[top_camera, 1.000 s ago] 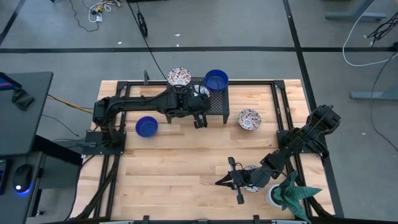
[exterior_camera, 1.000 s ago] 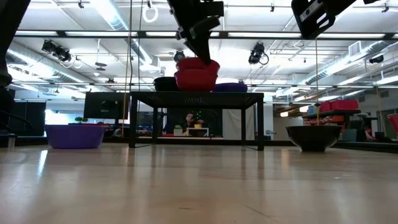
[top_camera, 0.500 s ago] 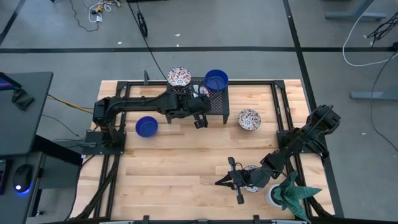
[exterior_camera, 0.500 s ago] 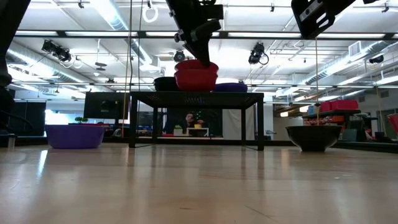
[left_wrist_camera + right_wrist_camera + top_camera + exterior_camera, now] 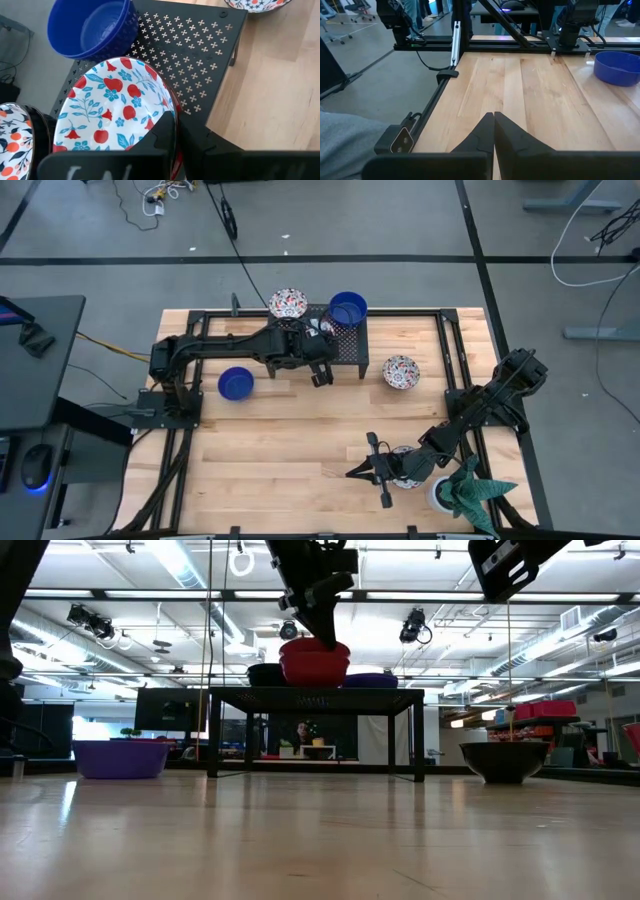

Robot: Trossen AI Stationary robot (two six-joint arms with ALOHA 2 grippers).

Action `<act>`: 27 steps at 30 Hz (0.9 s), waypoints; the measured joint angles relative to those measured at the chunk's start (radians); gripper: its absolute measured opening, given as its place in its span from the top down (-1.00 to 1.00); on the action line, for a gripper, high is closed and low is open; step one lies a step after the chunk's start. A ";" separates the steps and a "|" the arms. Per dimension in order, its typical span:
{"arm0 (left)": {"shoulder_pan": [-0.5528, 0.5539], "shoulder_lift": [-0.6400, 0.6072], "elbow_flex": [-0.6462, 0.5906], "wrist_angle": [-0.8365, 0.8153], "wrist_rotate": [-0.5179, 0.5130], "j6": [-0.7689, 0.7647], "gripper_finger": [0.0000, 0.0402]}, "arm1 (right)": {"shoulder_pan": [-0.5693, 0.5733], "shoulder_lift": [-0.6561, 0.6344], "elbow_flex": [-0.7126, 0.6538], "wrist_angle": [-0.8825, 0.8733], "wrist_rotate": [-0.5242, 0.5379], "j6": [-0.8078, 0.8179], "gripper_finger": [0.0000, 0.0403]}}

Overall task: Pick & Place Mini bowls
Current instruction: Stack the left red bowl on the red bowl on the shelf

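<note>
The left gripper (image 5: 167, 131) is clamped on the rim of a white bowl with red fruit and blue flowers (image 5: 112, 107), holding it over the black perforated rack (image 5: 200, 55) at the far side of the table. From table level the same bowl (image 5: 314, 662) shows a red outside and sits at the rack's top, though whether it touches I cannot tell. Just beside it on the rack stands a solid blue bowl (image 5: 92, 27), and a third bowl with orange and dark patterning (image 5: 15, 132) sits on its other side.

From above, 1 more blue bowl (image 5: 236, 383) rests on the wooden table (image 5: 300, 450) near the left arm's base, and a patterned bowl (image 5: 401, 371) lies just right of the rack.

The right gripper (image 5: 493, 125) hangs well above the near right part of the table with its fingers pressed together and nothing between them. Beside that arm, at the near right corner, stands a white pot with a green plant (image 5: 465, 488).
</note>
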 joint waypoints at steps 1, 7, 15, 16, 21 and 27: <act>0.000 0.000 0.000 0.000 0.002 0.000 0.88 | 0.000 0.000 0.000 0.000 0.000 0.000 0.92; 0.002 0.000 0.000 0.001 0.001 -0.007 0.78 | 0.000 0.000 0.000 0.000 0.000 0.000 0.92; 0.021 0.000 0.000 0.001 0.044 -0.021 0.44 | 0.000 0.000 0.000 0.000 0.000 0.000 0.92; 0.023 0.000 0.000 0.005 0.061 -0.021 0.40 | 0.000 0.000 0.000 0.000 0.000 0.000 0.92; 0.033 -0.001 0.005 0.008 0.133 -0.025 0.29 | 0.000 0.000 0.000 0.000 0.000 0.000 0.92; 0.033 -0.001 0.005 0.000 0.135 -0.025 0.39 | 0.000 0.000 0.000 0.000 0.000 0.000 0.92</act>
